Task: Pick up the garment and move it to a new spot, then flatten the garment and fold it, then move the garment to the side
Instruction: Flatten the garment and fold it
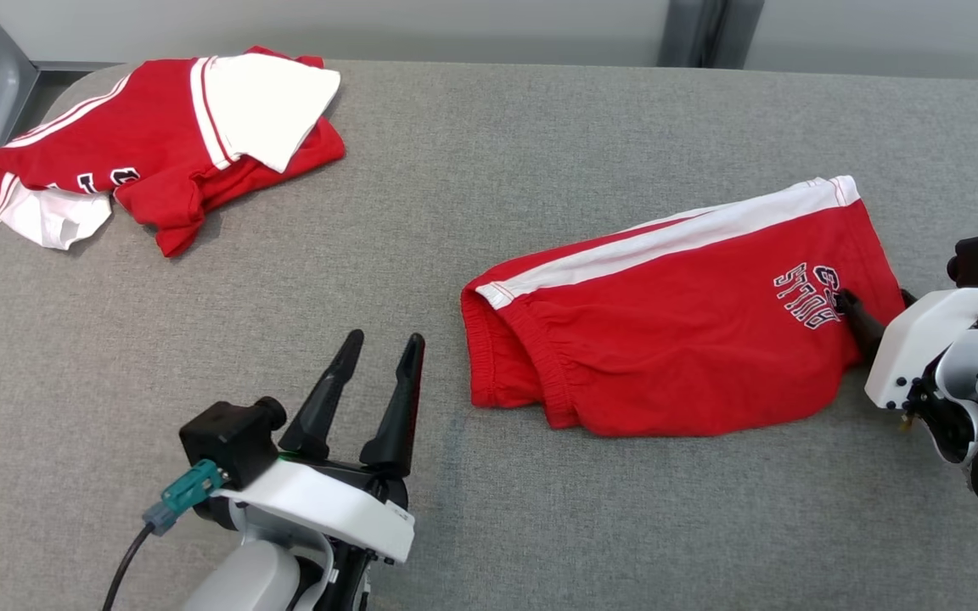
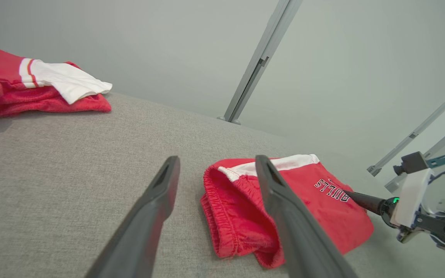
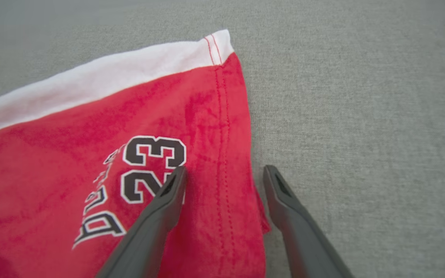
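Garment (image 1: 676, 331), red shorts marked 23, lies folded on the grey table (image 1: 540, 153) at 3 o'clock. Right gripper (image 3: 225, 172) straddles its hem, jaws apart; left gripper (image 1: 383, 344), at 7 o'clock, gapes empty.

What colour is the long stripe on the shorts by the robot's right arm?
White; the stripe shows best in the head view.

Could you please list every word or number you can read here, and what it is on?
"BULLS": on the red shorts, in black letters outlined white.
"23": on the shorts, next to that word.
Letters on the far garment: cut off by folds, unreadable.
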You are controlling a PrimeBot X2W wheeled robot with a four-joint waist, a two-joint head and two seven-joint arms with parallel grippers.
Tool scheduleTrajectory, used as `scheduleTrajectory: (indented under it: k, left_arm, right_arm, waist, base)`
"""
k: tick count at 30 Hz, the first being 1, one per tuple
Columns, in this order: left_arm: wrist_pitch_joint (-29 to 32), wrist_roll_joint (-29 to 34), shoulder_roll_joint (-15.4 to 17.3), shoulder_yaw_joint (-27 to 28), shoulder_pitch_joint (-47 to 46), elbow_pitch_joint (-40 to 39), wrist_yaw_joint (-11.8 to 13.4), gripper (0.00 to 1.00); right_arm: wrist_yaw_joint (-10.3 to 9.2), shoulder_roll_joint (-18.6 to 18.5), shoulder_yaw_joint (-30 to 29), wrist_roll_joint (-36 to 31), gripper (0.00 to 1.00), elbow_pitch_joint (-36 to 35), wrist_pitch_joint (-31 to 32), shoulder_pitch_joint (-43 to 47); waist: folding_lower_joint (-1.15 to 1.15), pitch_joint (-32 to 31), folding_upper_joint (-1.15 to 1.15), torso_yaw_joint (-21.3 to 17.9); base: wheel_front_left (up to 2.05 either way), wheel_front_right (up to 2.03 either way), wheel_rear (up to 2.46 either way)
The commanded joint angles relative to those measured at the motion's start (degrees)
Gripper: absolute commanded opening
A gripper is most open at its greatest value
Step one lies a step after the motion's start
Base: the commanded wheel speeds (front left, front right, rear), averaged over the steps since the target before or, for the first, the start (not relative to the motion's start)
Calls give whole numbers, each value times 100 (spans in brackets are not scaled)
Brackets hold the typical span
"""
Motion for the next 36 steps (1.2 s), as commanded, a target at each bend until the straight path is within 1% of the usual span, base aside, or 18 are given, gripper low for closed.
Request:
scheduleTrajectory:
  k: [1,3,4,5,6,7,8,10,11,12,16,20,24,25,30,36]
  left_arm:
    - [-20,-9,32,69,48,-23,8,100]
    - [-41,13,53,126,65,-35,14,100]
    - [-45,24,58,149,73,-42,13,100]
    - [-50,31,61,174,80,-48,10,100]
    - [-57,38,64,192,86,-56,7,100]
    - [-63,45,65,205,91,-59,5,100]
    - [-62,54,63,217,95,-58,3,100]
    - [-61,62,56,239,105,-59,3,100]
    - [-65,69,54,248,107,-60,4,100]
    - [-70,80,51,257,104,-60,3,100]
    - [-79,100,55,301,122,-52,4,100]
    - [-89,115,58,343,163,-51,20,100]
    - [-93,127,42,374,234,-77,-7,100]
    - [-93,127,42,374,234,-77,-7,100]
    - [-97,200,71,422,265,-90,20,100]
    - [-104,323,115,471,311,23,65,100]
  right_arm:
    - [1,21,-12,52,100,93,67,55]
    - [1,96,-3,92,100,214,162,85]
    - [1,135,-7,116,95,263,227,105]
    - [1,177,-15,148,80,305,278,126]
    - [1,218,-21,174,58,335,322,146]
    - [1,250,-30,212,46,368,370,165]
    - [1,281,-33,227,40,380,403,186]
    - [1,327,-40,273,21,385,478,237]
    - [1,328,-42,292,4,379,490,244]
    - [0,327,-64,310,0,374,430,241]
    - [0,270,-152,374,0,274,137,183]
    - [0,136,-321,535,0,3,-180,185]
    - [1,-68,-433,702,0,-298,-389,371]
    - [1,-68,-433,702,0,-298,-389,371]
    - [1,-292,-549,888,0,-549,-600,708]
    - [1,-343,-609,995,0,-702,-772,1021]
  waist:
    - [0,-2,0,16]
    - [0,-1,0,31]
    - [0,2,0,35]
    - [0,3,0,37]
    - [0,5,0,38]
    - [0,7,0,39]
    - [0,10,0,38]
    - [0,11,0,32]
    - [0,11,0,27]
    - [0,11,0,20]
    - [0,-28,0,-38]
    - [0,-116,0,-149]
    - [0,-214,0,-319]
    - [0,-214,0,-319]
    - [0,-317,0,-602]
    - [0,-381,0,-981]
  base:
    - [0,0,0]
    - [0,0,0]
    - [0,0,0]
    - [0,0,0]
    - [0,0,0]
    - [0,0,0]
    - [0,0,0]
    - [0,0,0]
    - [0,0,0]
    - [0,0,0]
    - [0,0,0]
    - [0,0,0]
    - [0,0,0]
    - [0,0,0]
    - [0,0,0]
    - [0,0,0]
